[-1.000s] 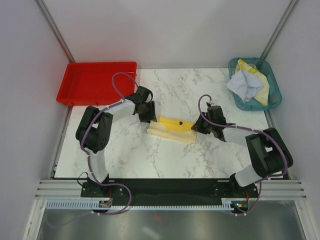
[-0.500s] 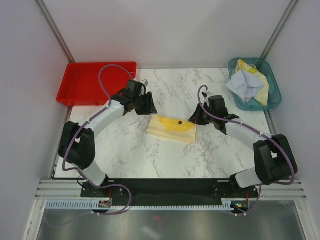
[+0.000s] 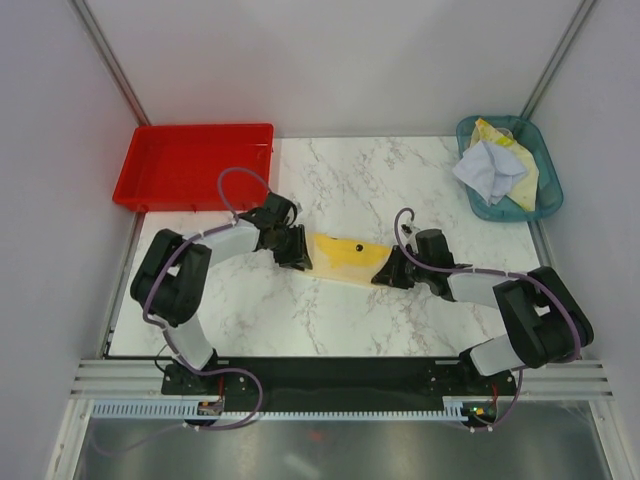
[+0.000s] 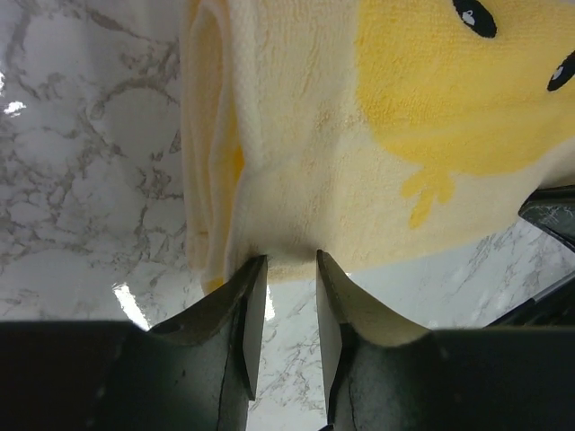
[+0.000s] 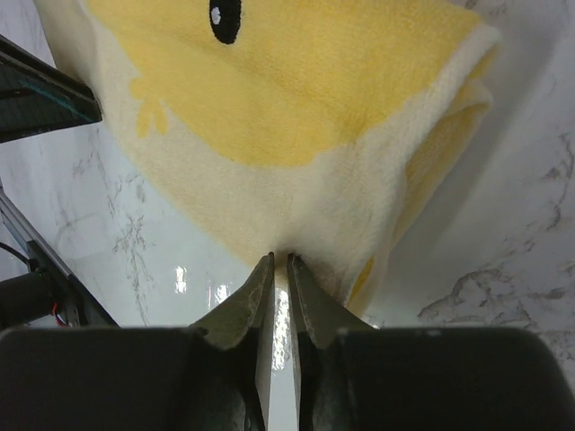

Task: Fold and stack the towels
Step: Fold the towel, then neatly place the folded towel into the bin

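Note:
A cream-yellow towel [image 3: 345, 255] with a yellow patch and black dots lies folded in the middle of the marble table. My left gripper [image 3: 298, 255] is at its left end, the jaws part open at the towel's near edge [image 4: 283, 260]. My right gripper [image 3: 385, 275] is at its right end, the jaws nearly closed on the same near edge [image 5: 279, 259]. The towel fills the upper part of the left wrist view [image 4: 359, 135] and of the right wrist view [image 5: 296, 117]. A pale lavender-blue towel [image 3: 485, 170] and a yellow printed towel [image 3: 522, 165] lie crumpled in the basket.
A teal basket [image 3: 548, 195] stands at the back right corner. A red tray [image 3: 190, 160] stands at the back left. Grey walls close in the table on both sides.
Both arms had been farther back at the towel; now they have moved to its near edge and closed their jaws further, one at each end. The towel looks narrower.

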You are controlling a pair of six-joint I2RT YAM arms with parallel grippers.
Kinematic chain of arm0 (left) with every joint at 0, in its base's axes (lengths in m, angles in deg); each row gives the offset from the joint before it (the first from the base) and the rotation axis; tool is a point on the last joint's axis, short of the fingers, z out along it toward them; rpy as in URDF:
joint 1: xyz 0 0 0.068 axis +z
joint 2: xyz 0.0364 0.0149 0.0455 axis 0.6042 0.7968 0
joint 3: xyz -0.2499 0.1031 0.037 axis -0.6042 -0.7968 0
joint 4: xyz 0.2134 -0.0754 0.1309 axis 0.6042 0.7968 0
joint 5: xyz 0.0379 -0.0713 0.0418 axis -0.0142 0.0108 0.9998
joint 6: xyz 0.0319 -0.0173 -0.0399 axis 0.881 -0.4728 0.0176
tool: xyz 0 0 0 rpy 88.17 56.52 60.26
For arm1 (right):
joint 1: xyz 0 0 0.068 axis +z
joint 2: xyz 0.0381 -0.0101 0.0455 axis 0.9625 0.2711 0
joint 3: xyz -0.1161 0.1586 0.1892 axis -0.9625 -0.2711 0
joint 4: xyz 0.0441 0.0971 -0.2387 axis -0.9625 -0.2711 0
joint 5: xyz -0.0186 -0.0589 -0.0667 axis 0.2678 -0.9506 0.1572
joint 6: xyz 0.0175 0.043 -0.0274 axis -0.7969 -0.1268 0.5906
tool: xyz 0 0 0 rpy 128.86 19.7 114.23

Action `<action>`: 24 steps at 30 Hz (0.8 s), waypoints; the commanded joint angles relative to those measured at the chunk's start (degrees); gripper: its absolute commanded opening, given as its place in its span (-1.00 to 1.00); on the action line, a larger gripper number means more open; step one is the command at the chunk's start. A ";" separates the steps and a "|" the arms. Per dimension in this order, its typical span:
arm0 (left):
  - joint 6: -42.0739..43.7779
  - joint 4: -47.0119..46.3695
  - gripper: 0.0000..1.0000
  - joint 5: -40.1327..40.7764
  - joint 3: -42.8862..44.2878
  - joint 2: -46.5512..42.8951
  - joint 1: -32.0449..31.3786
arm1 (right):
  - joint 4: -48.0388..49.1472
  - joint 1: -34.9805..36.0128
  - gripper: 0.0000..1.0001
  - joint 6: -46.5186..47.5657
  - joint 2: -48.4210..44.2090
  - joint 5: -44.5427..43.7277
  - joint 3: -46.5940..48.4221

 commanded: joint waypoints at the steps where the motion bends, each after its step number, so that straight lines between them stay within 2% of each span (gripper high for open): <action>1: -2.64 -0.54 -0.25 4.83 -2.75 -3.62 0.02 | 2.09 0.06 -0.62 3.06 0.26 0.26 -1.85; 5: -4.67 -0.36 -0.14 3.70 -4.34 -8.63 -0.06 | -1.08 -2.31 -0.58 6.23 -0.53 0.78 -1.67; 8: -3.18 3.48 0.00 3.42 -1.36 -11.27 0.02 | -5.03 -3.28 -0.56 6.85 -4.21 0.17 -0.36; 9: -1.00 4.81 0.03 3.95 2.04 -11.27 0.02 | -6.61 -3.20 -0.56 7.03 -5.35 0.43 0.08; 13: 4.46 10.44 0.11 10.19 8.75 -6.20 0.99 | -9.08 -3.20 -0.51 6.41 -8.97 2.71 4.03; 19: 8.60 8.43 0.17 9.14 9.37 -0.30 1.43 | -10.40 -3.46 -0.50 8.17 -5.90 1.14 5.01; 24: 11.32 6.76 0.19 4.41 9.37 3.75 2.04 | -10.49 -4.87 -0.49 10.45 -5.19 -1.32 2.64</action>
